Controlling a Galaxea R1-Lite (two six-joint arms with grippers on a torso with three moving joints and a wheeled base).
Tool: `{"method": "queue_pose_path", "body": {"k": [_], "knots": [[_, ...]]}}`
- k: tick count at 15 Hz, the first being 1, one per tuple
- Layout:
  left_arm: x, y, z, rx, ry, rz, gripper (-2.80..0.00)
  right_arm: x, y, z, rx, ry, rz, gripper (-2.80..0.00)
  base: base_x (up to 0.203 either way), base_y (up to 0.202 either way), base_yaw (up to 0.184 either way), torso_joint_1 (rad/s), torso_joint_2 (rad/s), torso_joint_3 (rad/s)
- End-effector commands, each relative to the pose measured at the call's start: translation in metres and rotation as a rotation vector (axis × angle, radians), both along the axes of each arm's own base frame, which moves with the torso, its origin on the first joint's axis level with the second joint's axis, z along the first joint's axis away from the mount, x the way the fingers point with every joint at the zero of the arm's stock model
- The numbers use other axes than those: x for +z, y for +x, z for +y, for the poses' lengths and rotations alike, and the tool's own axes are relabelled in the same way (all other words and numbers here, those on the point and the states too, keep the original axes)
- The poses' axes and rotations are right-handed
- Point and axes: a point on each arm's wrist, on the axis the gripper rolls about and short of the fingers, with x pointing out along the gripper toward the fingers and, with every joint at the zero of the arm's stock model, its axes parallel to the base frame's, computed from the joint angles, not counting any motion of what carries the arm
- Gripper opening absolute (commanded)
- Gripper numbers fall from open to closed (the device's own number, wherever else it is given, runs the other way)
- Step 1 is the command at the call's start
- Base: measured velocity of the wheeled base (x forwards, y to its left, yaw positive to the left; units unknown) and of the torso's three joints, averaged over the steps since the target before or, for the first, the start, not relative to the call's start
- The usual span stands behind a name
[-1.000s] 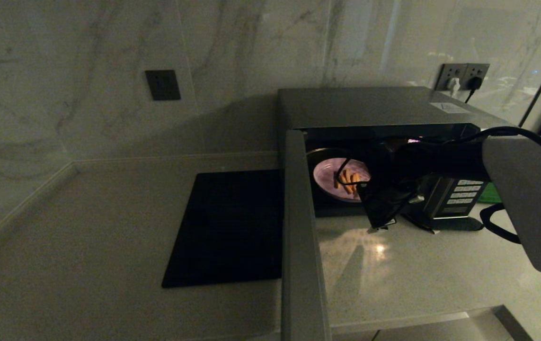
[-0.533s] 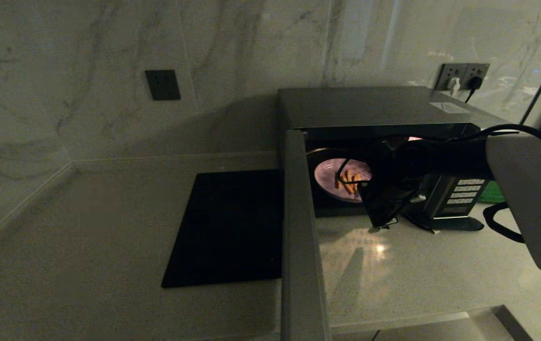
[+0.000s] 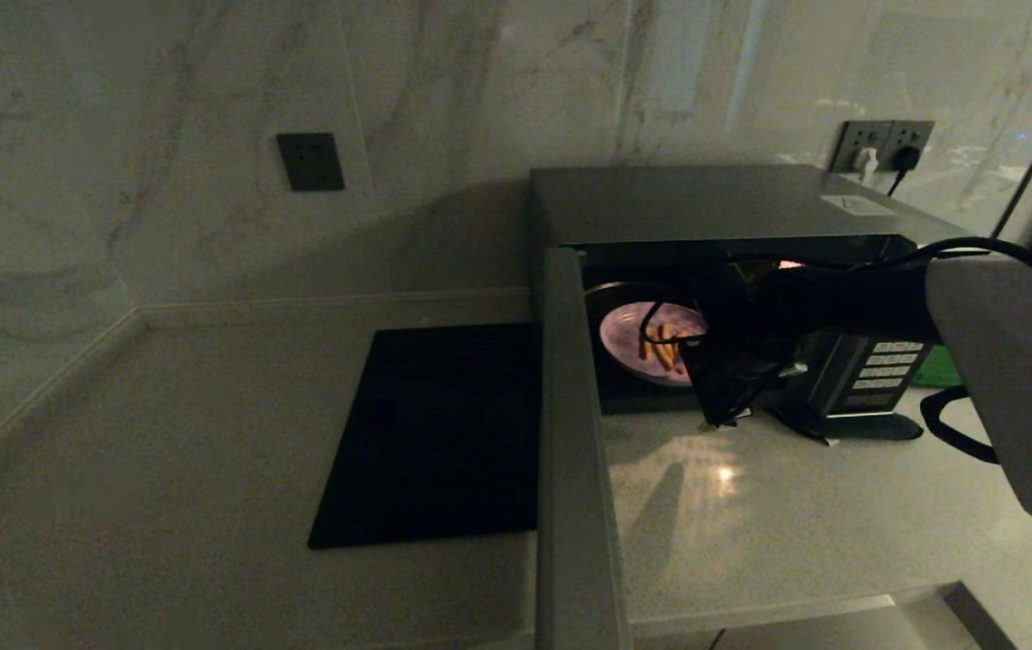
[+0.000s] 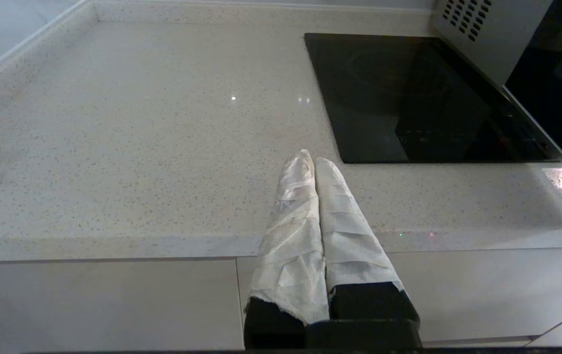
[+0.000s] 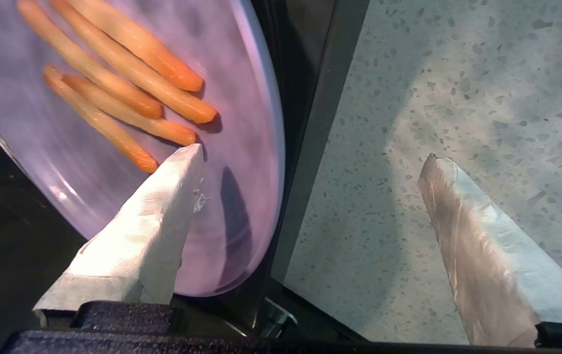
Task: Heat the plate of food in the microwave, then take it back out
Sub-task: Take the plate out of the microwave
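The microwave [image 3: 705,203] stands on the counter with its door [image 3: 570,433] swung wide open toward me. Inside it, lit, lies the pale lavender plate of food [image 3: 637,329] with several orange sticks [image 5: 133,73] on it. My right gripper [image 3: 705,388] is open at the mouth of the cavity. In the right wrist view one taped finger [image 5: 162,206] hangs over the plate's [image 5: 241,147] near part, and the other [image 5: 467,226] is over the counter outside the front frame. My left gripper [image 4: 312,157] is shut and empty over the counter's front edge, out of the head view.
A flat black glass square [image 3: 434,433] lies in the counter left of the open door. The button panel [image 3: 886,370] is right of the cavity, with a bit of green board [image 3: 935,368] beyond it. Wall sockets [image 3: 881,144] with a cable sit behind the microwave.
My right gripper has edged a little farther toward the microwave's opening and the plate. The plate, the door and the left arm have not moved.
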Motion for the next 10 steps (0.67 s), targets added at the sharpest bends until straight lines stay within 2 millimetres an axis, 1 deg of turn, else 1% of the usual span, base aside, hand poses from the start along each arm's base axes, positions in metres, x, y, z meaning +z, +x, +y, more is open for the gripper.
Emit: {"method": "queue_pose_path", "body": {"k": [1,3,6,7,10], "knots": [[0.0,0.0,0.0,0.002,-0.001,-0.001,-2.8,-0.002,0.0,0.0,-0.008,-0.001,0.011,0.0,0.0,0.0,0.0,0.0,0.0,0.0],[0.0,0.0,0.0,0.0,-0.001,-0.001,-2.8,0.002,-0.002,-0.001,-0.008,-0.001,0.011,0.0,0.0,0.0,0.0,0.0,0.0,0.0],[0.0,0.0,0.0,0.002,-0.001,-0.001,-2.8,0.012,-0.005,-0.002,-0.007,0.005,-0.016,0.0,0.0,0.0,0.0,0.0,0.0,0.0],[0.0,0.0,0.0,0.001,-0.001,-0.001,-2.8,0.018,-0.007,-0.002,-0.002,0.003,-0.027,0.0,0.0,0.0,0.0,0.0,0.0,0.0],[0.0,0.0,0.0,0.002,-0.001,-0.001,-2.8,0.041,-0.022,-0.009,-0.025,-0.019,-0.08,0.0,0.0,0.0,0.0,0.0,0.0,0.0]]}}
